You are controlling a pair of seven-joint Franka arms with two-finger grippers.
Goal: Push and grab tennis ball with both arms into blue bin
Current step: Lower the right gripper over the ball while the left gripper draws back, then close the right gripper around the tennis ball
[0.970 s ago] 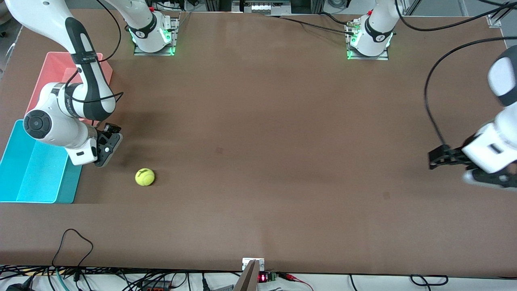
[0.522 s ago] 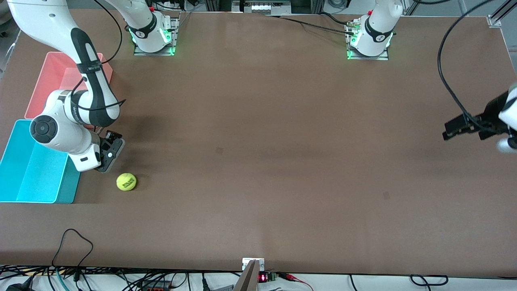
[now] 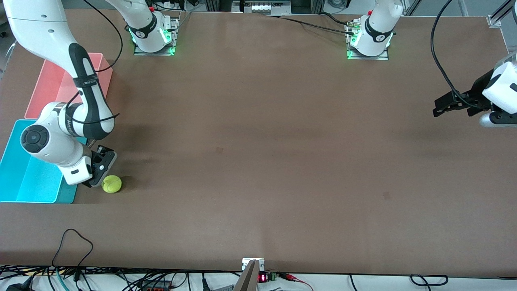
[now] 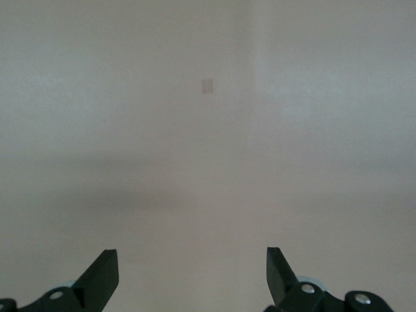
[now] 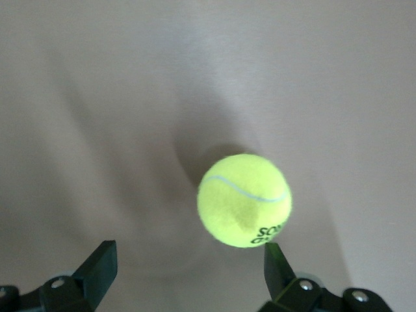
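The yellow-green tennis ball [image 3: 111, 184] lies on the brown table beside the blue bin [image 3: 24, 178], at the right arm's end. My right gripper [image 3: 100, 169] is low over the table right beside the ball, between it and the bin, fingers open. In the right wrist view the ball [image 5: 244, 200] sits just ahead of the open gripper [image 5: 188, 263], close to one fingertip [image 5: 274, 259]. My left gripper [image 3: 442, 106] hangs open and empty over the left arm's end of the table; its wrist view shows the open gripper [image 4: 192, 273] over bare table.
A pink bin [image 3: 50, 87] stands farther from the front camera than the blue bin, partly covered by the right arm. A cable loop [image 3: 72, 242] lies near the table's front edge.
The ball rolled toward the blue bin. My right gripper moved down toward the ball until right beside it. My left arm swung up and back toward its end of the table.
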